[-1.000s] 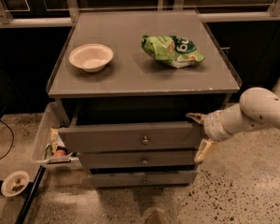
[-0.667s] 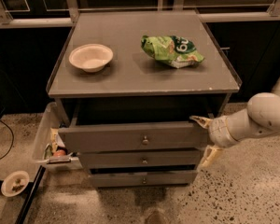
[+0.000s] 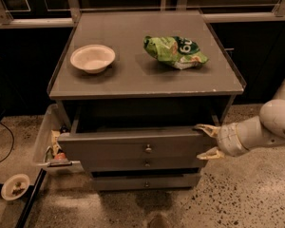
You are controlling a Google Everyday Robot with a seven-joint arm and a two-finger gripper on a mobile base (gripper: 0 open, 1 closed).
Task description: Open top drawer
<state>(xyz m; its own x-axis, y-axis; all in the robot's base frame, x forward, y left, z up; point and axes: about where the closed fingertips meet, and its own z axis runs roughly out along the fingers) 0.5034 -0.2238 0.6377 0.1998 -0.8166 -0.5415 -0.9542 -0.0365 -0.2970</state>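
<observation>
Right now I see the top drawer (image 3: 109, 147) standing partly out of the grey cabinet, its front well forward of the worktop's (image 3: 133, 82) edge, with a dark gap open behind it. Its small round knob (image 3: 147, 148) sits at the centre of the front. Below it, the middle drawer front (image 3: 114, 165) and the lowest drawer front (image 3: 171, 181) lie further back, each with its own knob.

My tool (image 3: 208, 140) is at the right end of the top drawer's front, reaching in from the right on the pale arm (image 3: 263, 129). It is spread wide: one finger (image 3: 204, 128) lies by the upper right corner of the front, the other (image 3: 210, 153) by the lower right corner. I cannot tell whether either one presses on the wood.

On the worktop a shallow white bowl (image 3: 92, 58) sits to the left and a crumpled green bag (image 3: 175, 51) to the right, well apart. Left of the cabinet a clear plastic bin (image 3: 42, 141) holds a few small items. A small round dish (image 3: 15, 186) lies on the speckled floor (image 3: 247, 194) nearby.
</observation>
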